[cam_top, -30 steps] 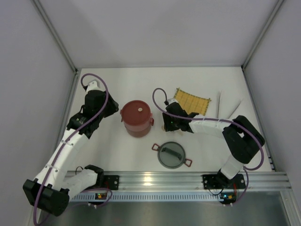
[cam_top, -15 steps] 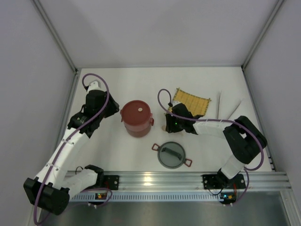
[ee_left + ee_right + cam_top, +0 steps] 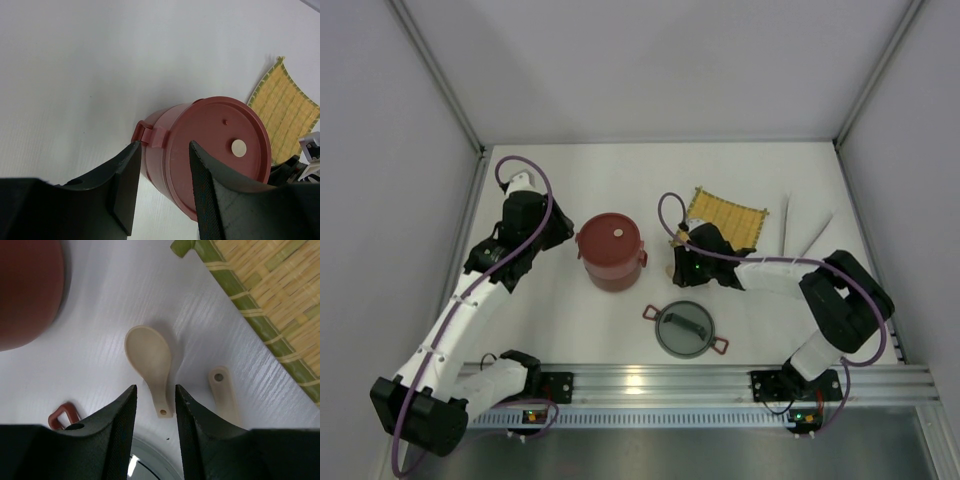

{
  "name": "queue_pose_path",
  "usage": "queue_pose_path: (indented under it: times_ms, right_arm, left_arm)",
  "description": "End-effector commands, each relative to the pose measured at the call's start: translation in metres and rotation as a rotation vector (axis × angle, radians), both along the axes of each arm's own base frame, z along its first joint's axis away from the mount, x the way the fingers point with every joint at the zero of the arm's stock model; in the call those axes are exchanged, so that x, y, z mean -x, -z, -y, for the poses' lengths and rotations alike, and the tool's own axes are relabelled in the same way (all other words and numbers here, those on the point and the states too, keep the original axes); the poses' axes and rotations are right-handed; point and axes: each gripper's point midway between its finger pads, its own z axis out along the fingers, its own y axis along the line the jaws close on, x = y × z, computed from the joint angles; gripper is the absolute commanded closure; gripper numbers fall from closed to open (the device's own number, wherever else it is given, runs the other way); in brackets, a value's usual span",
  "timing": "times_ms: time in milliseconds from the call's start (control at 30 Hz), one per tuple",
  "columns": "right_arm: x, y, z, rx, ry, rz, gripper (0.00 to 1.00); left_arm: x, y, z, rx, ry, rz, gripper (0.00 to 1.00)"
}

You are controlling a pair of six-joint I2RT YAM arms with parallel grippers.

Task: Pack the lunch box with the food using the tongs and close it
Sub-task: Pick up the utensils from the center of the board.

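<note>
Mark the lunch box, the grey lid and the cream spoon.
lunch box (image 3: 605, 243): top view, on its flat red lid.
grey lid (image 3: 675, 338): top view, on the dome.
cream spoon (image 3: 148, 352): right wrist view, on its bowl.

Cream spoon (image 3: 148, 357) nr yellow mat (image 3: 270, 295), apart.

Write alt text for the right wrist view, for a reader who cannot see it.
The right gripper, jaws open, hangs over a cream spoon on a white table, the spoon's handle showing between its fingers. A second cream spoon handle lies to the right, a yellow woven mat fills the upper right, and the dark-red lunch box blurs the upper left.
</note>
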Motion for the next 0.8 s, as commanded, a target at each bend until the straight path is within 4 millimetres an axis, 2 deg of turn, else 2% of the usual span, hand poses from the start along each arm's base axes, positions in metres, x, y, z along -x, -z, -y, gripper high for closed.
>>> queue_pose_path:
  times_ms: [0,200,467,767]
  right_arm:
    - [-0.006,-0.017,0.001,-0.02,0.01,0.055,0.64]
    - [-0.006,-0.013,0.013,0.078,0.062,0.055,0.64]
    - [-0.006,-0.016,-0.005,0.114,0.035,0.074,0.65]
    - [-0.006,-0.014,-0.003,0.138,0.027,0.073,0.65]
  left_arm:
    - [-0.004,-0.013,0.002,0.008,0.005,0.035,0.52]
    - [-0.005,-0.014,0.003,0.014,0.008,0.038,0.52]
    - [-0.003,-0.014,0.002,0.01,0.004,0.039,0.52]
    - [-0.002,-0.014,0.002,0.008,0.007,0.038,0.52]
